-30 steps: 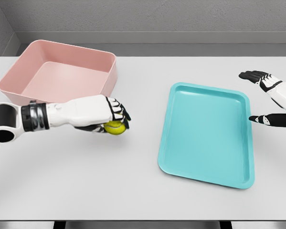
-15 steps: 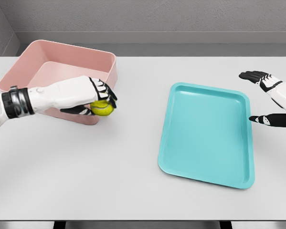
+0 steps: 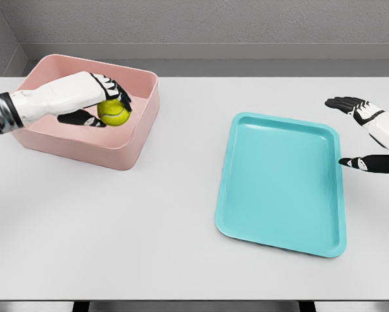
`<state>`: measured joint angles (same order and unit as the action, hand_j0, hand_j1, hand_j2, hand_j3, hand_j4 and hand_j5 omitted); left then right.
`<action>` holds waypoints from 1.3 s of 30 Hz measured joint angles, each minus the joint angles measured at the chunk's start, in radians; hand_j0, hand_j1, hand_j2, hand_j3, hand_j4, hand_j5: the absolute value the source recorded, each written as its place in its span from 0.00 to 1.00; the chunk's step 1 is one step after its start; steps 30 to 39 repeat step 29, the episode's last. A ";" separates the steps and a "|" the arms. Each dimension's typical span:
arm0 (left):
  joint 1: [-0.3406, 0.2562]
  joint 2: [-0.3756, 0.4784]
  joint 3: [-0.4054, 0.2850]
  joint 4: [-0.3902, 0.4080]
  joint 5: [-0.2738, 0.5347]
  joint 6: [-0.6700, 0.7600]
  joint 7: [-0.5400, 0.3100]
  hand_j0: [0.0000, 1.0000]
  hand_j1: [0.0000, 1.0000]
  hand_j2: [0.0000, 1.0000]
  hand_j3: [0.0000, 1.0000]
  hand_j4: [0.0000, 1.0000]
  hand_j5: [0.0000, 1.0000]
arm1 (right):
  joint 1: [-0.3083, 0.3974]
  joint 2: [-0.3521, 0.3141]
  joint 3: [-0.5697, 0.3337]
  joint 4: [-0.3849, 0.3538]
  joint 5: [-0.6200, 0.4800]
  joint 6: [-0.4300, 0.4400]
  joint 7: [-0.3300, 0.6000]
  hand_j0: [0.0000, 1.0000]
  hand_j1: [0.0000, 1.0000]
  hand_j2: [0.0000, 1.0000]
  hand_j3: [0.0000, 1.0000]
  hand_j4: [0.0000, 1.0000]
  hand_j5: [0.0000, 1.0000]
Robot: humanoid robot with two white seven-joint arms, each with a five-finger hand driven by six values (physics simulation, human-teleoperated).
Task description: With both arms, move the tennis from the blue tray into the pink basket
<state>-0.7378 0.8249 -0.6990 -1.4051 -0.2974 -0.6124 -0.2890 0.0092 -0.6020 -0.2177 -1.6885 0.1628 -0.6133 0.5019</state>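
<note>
The left hand (image 3: 93, 97) holds the tennis ball (image 3: 113, 112) with its fingers curled over the top and thumb underneath, and the ball hangs over the inside of the pink basket (image 3: 126, 153), above its floor and toward the right half, at the far left of the white table (image 3: 149, 221). The blue tray (image 3: 246, 221) lies empty on the right, well apart from the basket. The right hand (image 3: 366, 136) hovers just past the tray's far right corner with fingers spread, holding nothing. The step in hand looks like the release: the carry seems finished and only the drop remains. The next move calls for opening the left fingers so the ball falls inside the walls, then lifting the hand out without catching the rim.
</note>
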 measured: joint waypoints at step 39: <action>0.015 0.113 0.087 0.183 0.085 0.000 0.009 1.00 1.00 1.00 1.00 1.00 1.00 | 0.000 0.000 0.000 0.004 0.001 0.000 0.000 1.00 1.00 1.00 1.00 1.00 1.00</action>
